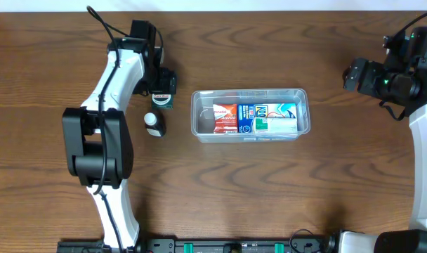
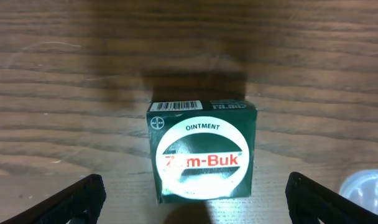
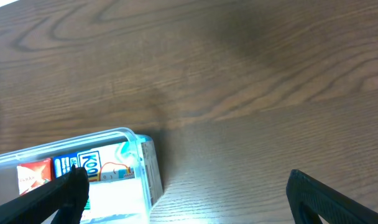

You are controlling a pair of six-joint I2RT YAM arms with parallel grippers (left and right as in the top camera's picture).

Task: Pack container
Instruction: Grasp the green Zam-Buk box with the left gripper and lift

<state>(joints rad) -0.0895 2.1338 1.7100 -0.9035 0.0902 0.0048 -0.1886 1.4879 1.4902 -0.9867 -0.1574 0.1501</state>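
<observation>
At nine o'clock from the container (image 1: 203,116), your left pincer (image 2: 198,199) hangs wide open over the green box (image 2: 201,152); your right pincer (image 3: 189,199) is open and empty.

One container (image 1: 250,93), three boxes (image 2: 201,152), one bottle (image 1: 153,124)

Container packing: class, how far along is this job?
Done: a red packet and blue packet lie in the container. In hand: the open left tool hovers over the green ointment box on the table. Left: that box and the small bottle beside it go in.
</observation>
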